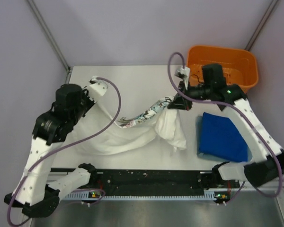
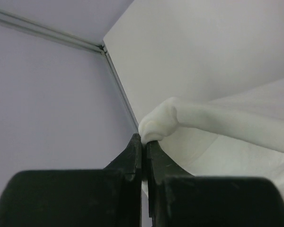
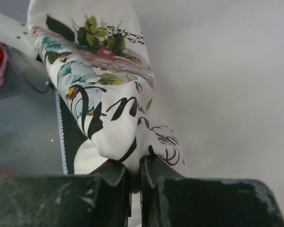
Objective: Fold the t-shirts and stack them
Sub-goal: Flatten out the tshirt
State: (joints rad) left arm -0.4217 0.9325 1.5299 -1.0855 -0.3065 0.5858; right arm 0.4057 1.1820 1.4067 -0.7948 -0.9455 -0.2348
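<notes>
The white floral t-shirt [image 1: 132, 135] hangs stretched between my two grippers above the table, sagging in the middle with its printed side showing along the top edge [image 1: 149, 113]. My left gripper [image 1: 91, 97] is shut on a white edge of the shirt [image 2: 156, 124]. My right gripper [image 1: 176, 101] is shut on a printed fold of the same shirt [image 3: 113, 127]. A blue t-shirt [image 1: 222, 137] lies folded on the table at the right, below the right arm.
An orange plastic basket [image 1: 244, 61] stands at the back right corner. The white table [image 1: 132, 80] ends at a metal rail [image 2: 47, 35] against lilac walls. The black arm mount [image 1: 151, 182] runs along the near edge.
</notes>
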